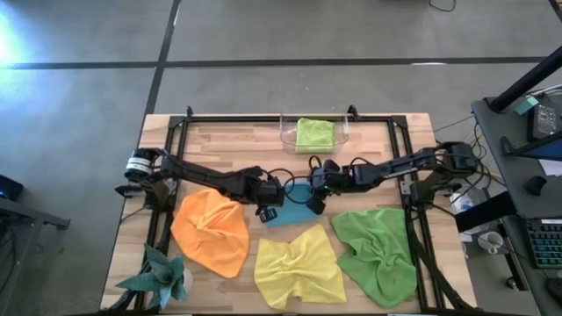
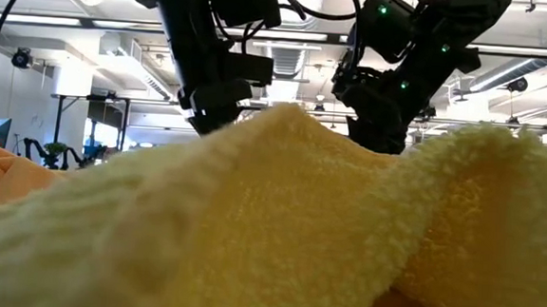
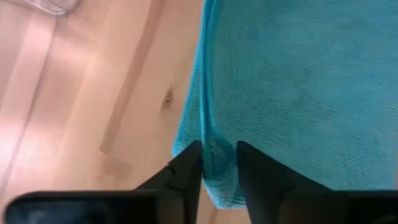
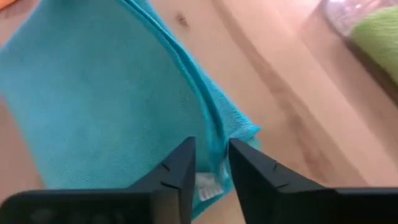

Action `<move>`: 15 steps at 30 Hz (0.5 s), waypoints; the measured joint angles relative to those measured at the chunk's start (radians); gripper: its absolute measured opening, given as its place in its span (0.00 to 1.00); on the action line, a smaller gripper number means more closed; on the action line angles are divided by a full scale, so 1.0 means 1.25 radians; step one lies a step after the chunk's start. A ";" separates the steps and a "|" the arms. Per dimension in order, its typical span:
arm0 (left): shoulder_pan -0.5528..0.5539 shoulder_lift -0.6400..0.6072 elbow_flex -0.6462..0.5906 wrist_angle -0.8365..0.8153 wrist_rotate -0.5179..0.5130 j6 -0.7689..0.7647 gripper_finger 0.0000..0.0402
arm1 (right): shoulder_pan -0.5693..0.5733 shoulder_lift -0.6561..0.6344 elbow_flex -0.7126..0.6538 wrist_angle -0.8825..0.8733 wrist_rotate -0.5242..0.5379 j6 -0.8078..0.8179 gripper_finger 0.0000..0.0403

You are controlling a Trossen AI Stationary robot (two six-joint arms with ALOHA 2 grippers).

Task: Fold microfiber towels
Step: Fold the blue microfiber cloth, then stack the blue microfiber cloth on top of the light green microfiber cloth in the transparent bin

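Both arms reach in to the middle of the wooden surface (image 1: pixel 228 140), meeting over the blue towel (image 1: pixel 294 204). It's a teal-blue cloth with a fine looped nap, lying doubled over, its layered edges stacked along one side. The left claw (image 3: pixel 217 163) straddles one corner, its two dark fingers slightly parted with the folded edge running between them. The right claw (image 4: pixel 210 163) does the same at another corner, fingers a little apart around the stacked hem, where a small white label shows just under the fingertips. Whether either one is actually gripping the cloth or merely straddling it, I cannot tell.

Around them, the orange towel (image 1: pixel 211 230) lies rumpled near the front on the left arm's side, creased toward its centre. The yellow towel (image 1: pixel 299 263) sits in front of the blue one, bunched like a bow with a pinched middle; in the low view it fills the foreground, thick and fluffy. The darker green towel (image 1: pixel 376 253) sprawls crumpled at the front on the right arm's side. At the back edge, the lime green towel (image 1: pixel 314 133) rests neatly folded inside a clear bin (image 1: pixel 285 133). A teal spiky ornament (image 1: pixel 162 276) sits at the front corner beside the orange cloth.
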 joint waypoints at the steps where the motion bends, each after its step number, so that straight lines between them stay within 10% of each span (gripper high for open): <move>1: 0.002 0.000 0.000 -0.002 -0.007 0.000 0.24 | -0.004 -0.006 0.000 -0.005 0.000 0.001 0.27; 15: -0.019 -0.046 0.075 -0.146 0.079 -0.016 0.39 | 0.006 -0.286 0.000 -0.318 -0.046 0.024 0.39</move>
